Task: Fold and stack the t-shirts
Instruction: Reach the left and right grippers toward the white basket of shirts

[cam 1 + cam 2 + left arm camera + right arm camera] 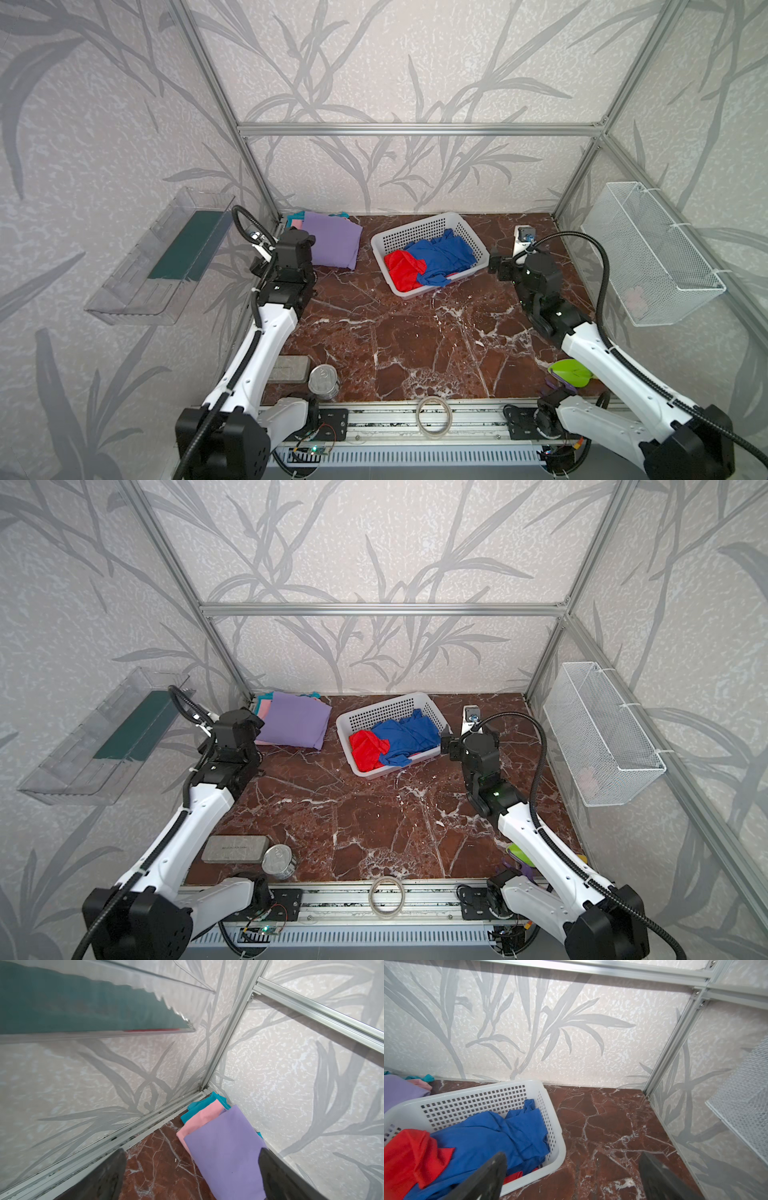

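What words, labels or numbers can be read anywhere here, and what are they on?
Nothing here reads clearly.
Grey case: a faint line of print on its lid, too small to read.
Tin can: marks on its top, too blurred to read.
Blue t-shirt and red t-shirt, crumpled in the white basket: no lettering shows.

I see royal blue shirt (446, 253) and red shirt (401, 270) crumpled together in white basket (419, 232); lavender shirt (332, 245) folded flat atop pink shirt (204, 1118), teal shirt (198, 1106), far left corner.
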Action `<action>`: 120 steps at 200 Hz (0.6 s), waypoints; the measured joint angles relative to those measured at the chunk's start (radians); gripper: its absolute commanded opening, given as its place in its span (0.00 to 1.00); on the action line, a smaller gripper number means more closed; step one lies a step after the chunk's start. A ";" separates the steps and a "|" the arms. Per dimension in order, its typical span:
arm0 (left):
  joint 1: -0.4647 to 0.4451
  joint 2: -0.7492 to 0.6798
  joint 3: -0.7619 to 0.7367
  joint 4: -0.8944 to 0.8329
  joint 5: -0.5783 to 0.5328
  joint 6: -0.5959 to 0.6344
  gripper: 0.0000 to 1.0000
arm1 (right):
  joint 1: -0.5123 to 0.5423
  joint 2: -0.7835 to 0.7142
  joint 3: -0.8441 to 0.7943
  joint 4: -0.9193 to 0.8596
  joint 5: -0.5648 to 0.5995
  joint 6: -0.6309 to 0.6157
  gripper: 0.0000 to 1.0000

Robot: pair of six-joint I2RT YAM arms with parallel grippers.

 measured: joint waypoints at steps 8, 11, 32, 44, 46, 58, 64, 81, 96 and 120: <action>0.000 -0.020 -0.008 -0.024 0.037 -0.004 0.72 | 0.026 0.024 0.019 -0.041 -0.018 0.000 0.85; -0.001 -0.024 -0.010 -0.038 0.057 -0.011 0.70 | 0.032 0.037 0.026 -0.055 -0.025 -0.002 0.81; -0.003 -0.011 -0.010 -0.101 0.191 -0.039 0.62 | 0.061 0.174 0.108 -0.171 -0.107 0.009 0.54; -0.009 0.014 -0.014 -0.125 0.270 -0.050 0.62 | 0.061 0.268 0.176 -0.233 -0.152 0.025 0.51; -0.011 0.021 -0.015 -0.127 0.283 -0.051 0.62 | 0.061 0.279 0.185 -0.240 -0.158 0.031 0.51; -0.030 0.058 -0.024 -0.139 0.353 -0.060 0.62 | 0.061 0.369 0.263 -0.294 -0.194 0.053 0.52; -0.045 0.082 -0.027 -0.148 0.383 -0.063 0.62 | 0.061 0.411 0.301 -0.314 -0.212 0.064 0.53; -0.089 0.153 -0.029 -0.167 0.451 -0.070 0.65 | 0.064 0.506 0.375 -0.344 -0.245 0.095 0.57; -0.126 0.220 -0.026 -0.179 0.498 -0.076 0.66 | 0.067 0.578 0.426 -0.373 -0.264 0.120 0.57; -0.176 0.325 0.007 -0.195 0.556 -0.079 0.67 | 0.076 0.686 0.506 -0.414 -0.298 0.155 0.58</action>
